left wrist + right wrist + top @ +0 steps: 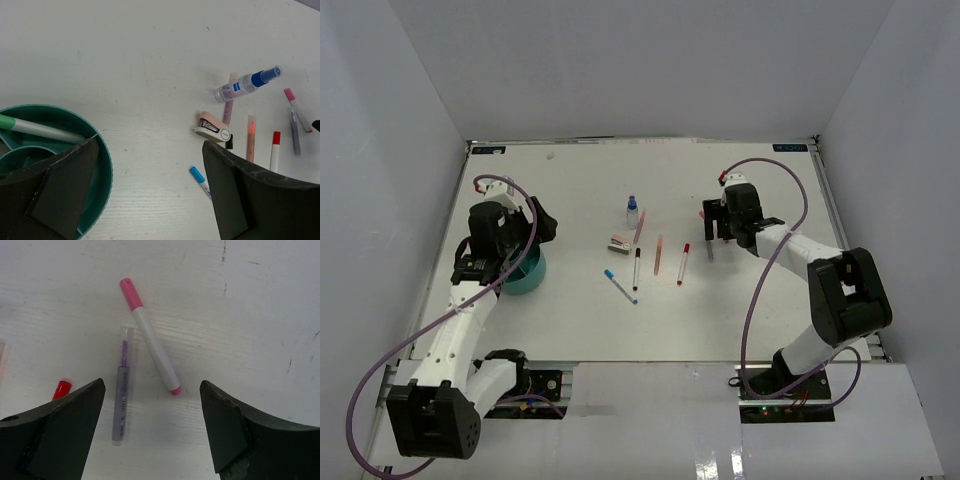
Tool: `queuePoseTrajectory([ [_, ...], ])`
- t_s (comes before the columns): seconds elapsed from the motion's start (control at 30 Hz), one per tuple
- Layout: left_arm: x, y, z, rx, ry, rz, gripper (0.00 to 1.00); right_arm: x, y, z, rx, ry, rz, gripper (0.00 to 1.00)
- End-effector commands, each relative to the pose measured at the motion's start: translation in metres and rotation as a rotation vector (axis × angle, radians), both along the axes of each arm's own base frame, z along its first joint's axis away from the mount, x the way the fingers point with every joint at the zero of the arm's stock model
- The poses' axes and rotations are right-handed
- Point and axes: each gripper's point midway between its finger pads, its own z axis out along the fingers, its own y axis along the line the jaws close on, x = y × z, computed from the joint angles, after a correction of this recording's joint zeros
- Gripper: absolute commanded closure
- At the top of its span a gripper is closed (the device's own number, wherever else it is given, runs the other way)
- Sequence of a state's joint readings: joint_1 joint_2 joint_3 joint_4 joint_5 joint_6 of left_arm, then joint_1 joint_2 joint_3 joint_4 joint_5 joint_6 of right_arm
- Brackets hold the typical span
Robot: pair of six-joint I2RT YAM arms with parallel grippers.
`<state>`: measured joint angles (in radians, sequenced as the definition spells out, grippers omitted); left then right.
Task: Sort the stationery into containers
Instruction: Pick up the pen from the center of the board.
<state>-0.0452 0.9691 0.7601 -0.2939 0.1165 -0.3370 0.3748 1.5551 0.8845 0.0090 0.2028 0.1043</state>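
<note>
Target for the next pick, as I judge it: the pink-capped marker [150,337], lying flat on the table [570,190] on the right side, directly under the right gripper [151,407]. In the right wrist view its long axis runs steeply from the pink cap at upper left to the tail at lower right, so it lies roughly crosswise to the line on which the fingers close. That suits a grasp across the barrel. Only the tail sits level with the fingertips; most of the barrel lies ahead of them, so I expect to need a short reach forward before descending. The right gripper's fingers are spread wide with nothing between them. A grey pen [121,387] lies just beside the marker, nearly parallel, on the side of the finger at the left of that view. They look narrowly apart, and one closure could catch both. The right arm is clearly the nearer. The left gripper [150,150] hangs well apart at the table's left, also spread and empty, over the teal cup [106,167]. A green-capped pen [42,130] lies in one of its compartments. Writing: the blue-capped bottle [247,84] carries a printed label, too small to read. I find no legible marks on the marker or the pens.
</note>
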Motion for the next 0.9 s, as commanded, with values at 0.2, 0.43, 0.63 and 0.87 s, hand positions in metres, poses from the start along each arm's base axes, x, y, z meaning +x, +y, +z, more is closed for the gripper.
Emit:
queuePoseTrajectory([
  [0.2, -0.008, -0.013, 0.01, -0.011, -0.042, -0.059, 0.03, 0.025, -0.009, -0.006, -0.036, 0.046, 0.062, 0.29],
  [0.43, -0.008, -0.013, 0.01, -0.014, -0.039, -0.057, 0.02, 0.021, -0.005, -0.039, -0.044, 0.147, 0.083, 0.31],
  [0.63, -0.007, -0.013, 0.006, -0.012, -0.024, -0.054, 0.02, 0.024, -0.013, -0.061, -0.077, 0.194, 0.055, 0.37],
  [0.87, -0.007, -0.014, 0.003, -0.012, -0.012, -0.057, 0.02, 0.024, -0.018, -0.068, -0.089, 0.219, 0.044, 0.52],
])
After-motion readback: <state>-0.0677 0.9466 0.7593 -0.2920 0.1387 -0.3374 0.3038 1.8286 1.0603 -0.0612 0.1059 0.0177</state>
